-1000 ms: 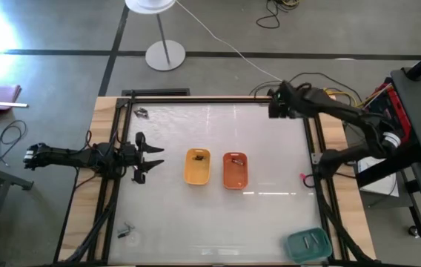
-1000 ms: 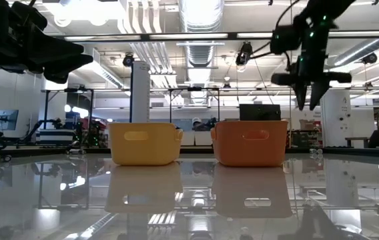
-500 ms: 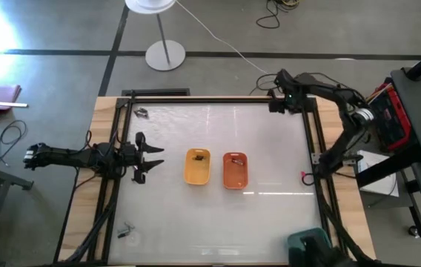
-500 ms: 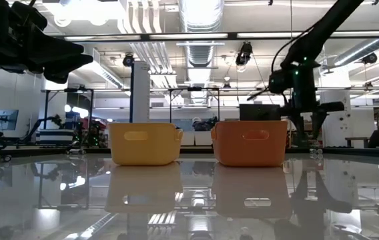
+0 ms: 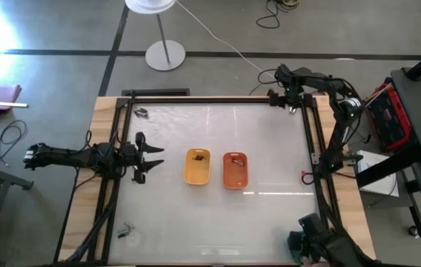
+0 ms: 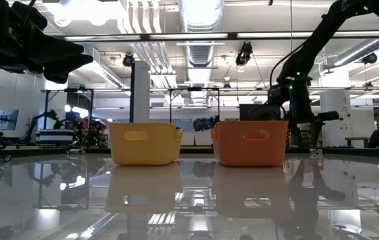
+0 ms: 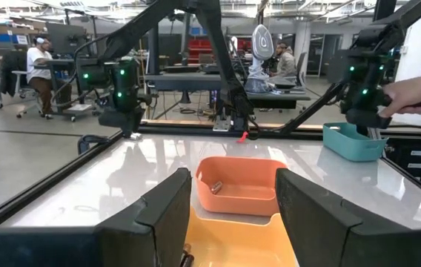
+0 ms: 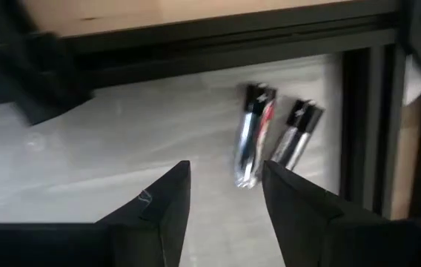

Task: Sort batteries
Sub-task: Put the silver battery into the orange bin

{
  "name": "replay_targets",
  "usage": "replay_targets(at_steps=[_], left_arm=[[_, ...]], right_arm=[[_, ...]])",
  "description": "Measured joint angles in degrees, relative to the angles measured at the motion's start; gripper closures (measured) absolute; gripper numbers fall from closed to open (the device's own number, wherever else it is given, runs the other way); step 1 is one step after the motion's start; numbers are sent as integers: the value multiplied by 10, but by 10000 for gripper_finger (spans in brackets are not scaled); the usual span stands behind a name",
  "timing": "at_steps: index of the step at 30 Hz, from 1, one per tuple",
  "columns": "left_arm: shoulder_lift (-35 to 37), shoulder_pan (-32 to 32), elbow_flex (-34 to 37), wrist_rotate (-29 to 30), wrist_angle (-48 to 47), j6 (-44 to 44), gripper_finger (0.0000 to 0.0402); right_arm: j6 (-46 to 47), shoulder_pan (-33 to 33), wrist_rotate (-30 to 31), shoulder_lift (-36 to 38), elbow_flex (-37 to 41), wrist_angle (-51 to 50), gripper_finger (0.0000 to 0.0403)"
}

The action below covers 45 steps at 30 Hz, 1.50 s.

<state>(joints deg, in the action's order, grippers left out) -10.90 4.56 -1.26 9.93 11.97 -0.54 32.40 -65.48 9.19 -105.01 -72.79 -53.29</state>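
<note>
Right now we hover our right gripper (image 8: 221, 204), fingers spread and empty, over the batteries (image 8: 273, 137) lying close together at the table's far right corner, beside the dark frame rail (image 8: 359, 126). To do this well, we judge we should centre on one cell, turn the fingers across its length, and descend without nudging its neighbour against the rail. Our left gripper (image 5: 145, 157) waits, released, at the left edge, facing the yellow tray (image 5: 197, 166) and orange tray (image 5: 235, 170). More batteries lie near the left corners (image 5: 142, 113), and a person's hand (image 7: 410, 93) is at the teal tray (image 7: 353, 141)
</note>
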Motion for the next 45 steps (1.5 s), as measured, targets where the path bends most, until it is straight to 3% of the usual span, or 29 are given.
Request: replay_targets(at_steps=[17,24,31,39,45], left_arm=[[0,0,0,0,0,0,221],[0,0,0,0,0,0,221],[0,0,0,0,0,0,221],[0,0,0,0,0,0,221],[0,0,0,0,0,0,221]], right_arm=[[-7,-8,-8,-27,2,25,260],[-12,-6,-15,-26,2,30,299],[-16,4,-12,-24,10,33,364],[-32,50,-28,12,5,8,358],[-63,148,-18,83,15,-26,362]])
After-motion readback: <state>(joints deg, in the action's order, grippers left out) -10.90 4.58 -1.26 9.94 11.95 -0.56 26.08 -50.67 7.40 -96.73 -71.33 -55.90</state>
